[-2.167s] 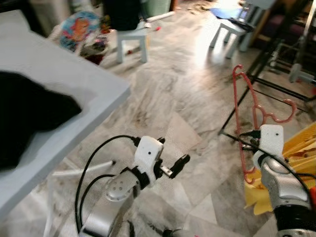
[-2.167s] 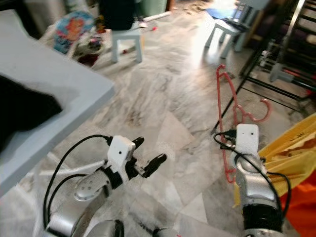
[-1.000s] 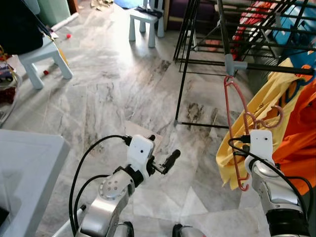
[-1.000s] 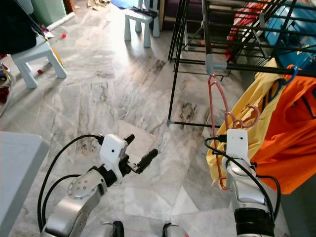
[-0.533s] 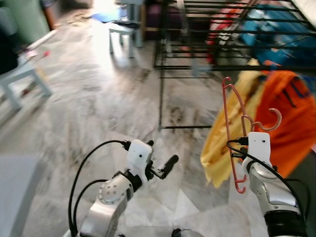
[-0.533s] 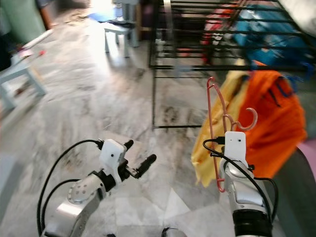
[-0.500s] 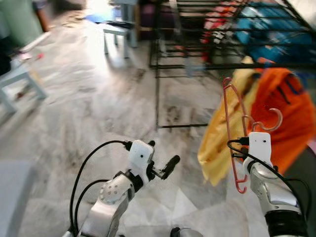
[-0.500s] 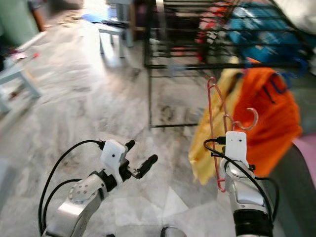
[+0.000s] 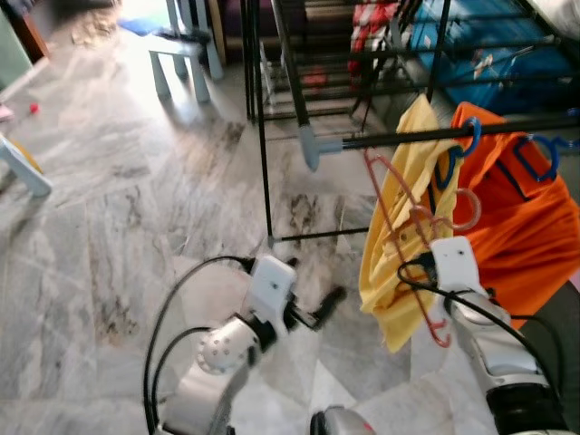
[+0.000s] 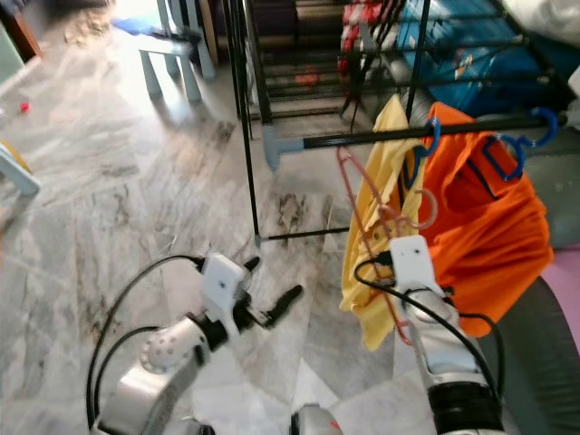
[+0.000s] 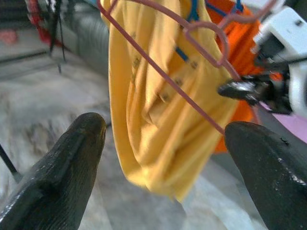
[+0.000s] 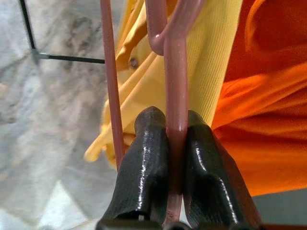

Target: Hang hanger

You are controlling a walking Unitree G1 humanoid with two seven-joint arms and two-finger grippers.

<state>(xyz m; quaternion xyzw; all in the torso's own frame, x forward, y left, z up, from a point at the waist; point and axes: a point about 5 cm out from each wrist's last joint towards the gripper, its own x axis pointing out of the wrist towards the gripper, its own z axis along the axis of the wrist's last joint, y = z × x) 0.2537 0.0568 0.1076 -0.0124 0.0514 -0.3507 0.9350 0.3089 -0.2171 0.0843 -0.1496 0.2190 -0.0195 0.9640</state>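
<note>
The jaws of the right gripper (image 12: pixel 175 158) are pinched tight on a thin pink plastic clothes hanger (image 9: pixel 399 227), held upright in front of a yellow knitted garment (image 9: pixel 403 245) that hangs from the black metal drying rack's rail (image 9: pixel 426 136). The hanger's hook sits just below that rail (touching it or not, I cannot tell). An orange garment (image 9: pixel 517 227) on blue hooks hangs beside the yellow one. The left gripper (image 11: pixel 163 158) hovers high over the grey marble floor (image 9: pixel 109 208), jaws spread wide around nothing.
</note>
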